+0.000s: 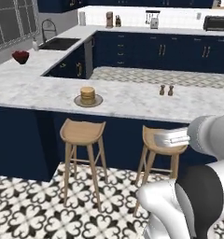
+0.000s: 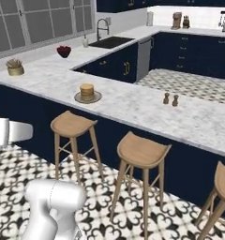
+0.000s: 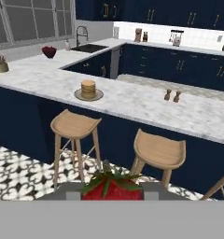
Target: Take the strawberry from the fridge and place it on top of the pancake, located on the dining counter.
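Note:
In the hand view the red strawberry with green leaves sits right at the bottom, and my gripper is shut on it, one grey fingertip showing on each side. The tan pancake is a small stack on a beige plate on the marbled dining counter. It lies well ahead of the hand and up to the left, beyond the stools. The fridge is out of view.
Wooden stools stand along the counter's near side. Two small shakers stand right of the plate. A dark red bowl, a potted plant and the sink are at the far left.

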### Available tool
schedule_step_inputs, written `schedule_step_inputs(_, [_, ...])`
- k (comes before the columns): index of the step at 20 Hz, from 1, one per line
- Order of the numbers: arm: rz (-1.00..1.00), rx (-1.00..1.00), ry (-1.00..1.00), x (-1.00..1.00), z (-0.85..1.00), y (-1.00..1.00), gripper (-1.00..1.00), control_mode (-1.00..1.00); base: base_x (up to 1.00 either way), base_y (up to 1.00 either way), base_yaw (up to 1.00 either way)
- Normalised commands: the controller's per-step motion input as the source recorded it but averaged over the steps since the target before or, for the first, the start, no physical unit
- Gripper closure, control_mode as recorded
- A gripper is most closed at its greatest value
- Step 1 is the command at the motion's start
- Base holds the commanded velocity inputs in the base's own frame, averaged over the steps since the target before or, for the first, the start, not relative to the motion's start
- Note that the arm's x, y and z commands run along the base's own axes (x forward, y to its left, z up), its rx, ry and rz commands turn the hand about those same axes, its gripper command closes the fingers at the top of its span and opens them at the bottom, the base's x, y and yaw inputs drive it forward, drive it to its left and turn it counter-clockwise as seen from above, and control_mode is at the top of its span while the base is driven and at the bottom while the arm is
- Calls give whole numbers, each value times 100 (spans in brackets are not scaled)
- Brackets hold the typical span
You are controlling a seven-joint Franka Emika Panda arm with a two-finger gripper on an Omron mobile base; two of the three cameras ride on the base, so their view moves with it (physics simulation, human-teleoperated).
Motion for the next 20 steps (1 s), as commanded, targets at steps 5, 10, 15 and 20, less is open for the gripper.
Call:
schedule_step_inputs(5, [0, 0, 0, 0, 0, 0, 100, 100, 16, 84, -55])
schedule_step_inputs(10, [0, 0, 0, 0, 0, 0, 100, 100, 27, 98, -45])
schedule_step_inputs(15, [0, 0, 0, 0, 0, 0, 100, 100, 27, 91, -33])
schedule_step_inputs(20, [0, 0, 0, 0, 0, 0, 100, 100, 50, 66, -22])
